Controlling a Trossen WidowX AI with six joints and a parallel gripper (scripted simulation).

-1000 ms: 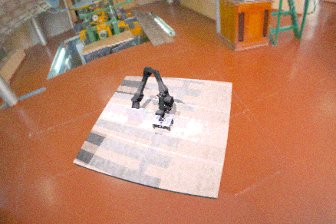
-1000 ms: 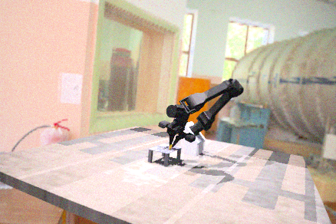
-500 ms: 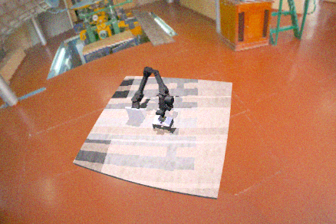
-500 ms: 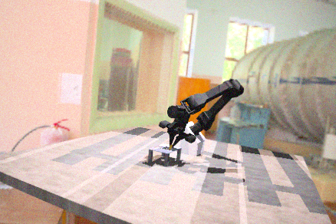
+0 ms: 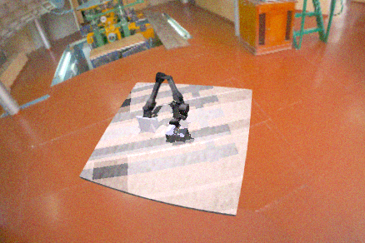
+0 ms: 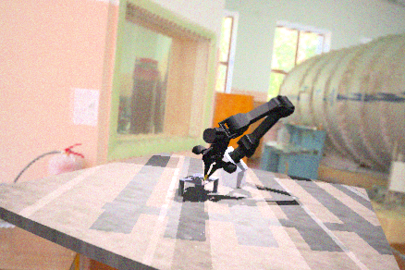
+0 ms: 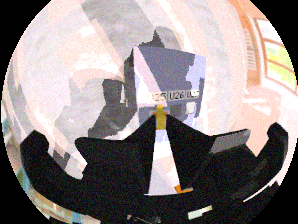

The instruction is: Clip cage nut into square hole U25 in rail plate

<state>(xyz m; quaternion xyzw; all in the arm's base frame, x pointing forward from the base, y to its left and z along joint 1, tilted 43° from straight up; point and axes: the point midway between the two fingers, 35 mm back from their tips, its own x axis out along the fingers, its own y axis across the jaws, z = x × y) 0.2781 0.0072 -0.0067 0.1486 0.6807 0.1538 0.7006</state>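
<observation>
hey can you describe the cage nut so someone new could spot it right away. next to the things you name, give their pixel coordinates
On the patterned tabletop point(image 5: 180, 175) point(image 6: 126, 240) stands a small rail plate point(image 7: 170, 62) labelled U25, U26. Just by U25, the black gripper point(image 6: 206, 178) point(image 7: 160, 117) pinches the cage nut point(image 7: 160, 119): the small yellow piece, unlike the dark fingers around it.

From where I'm standing, a low, grey, flat-topped metal rail plate on legs point(image 5: 181, 130) point(image 6: 213, 180) point(image 7: 172, 65) is blocking any low sideways pass across the counter point(image 5: 155, 175) point(image 6: 140, 231) point(image 7: 60, 55). The black two-fingered hand point(image 6: 206, 178) point(image 7: 160, 117) is reaching down at it from above. On the arm's side, a pale, angular block point(image 5: 147, 124) point(image 6: 234, 176) is standing near the plate, narrowing the way between them. Above the plate, open air is surrounding the hand; away from the block, the counter is leaving wide room.
</observation>
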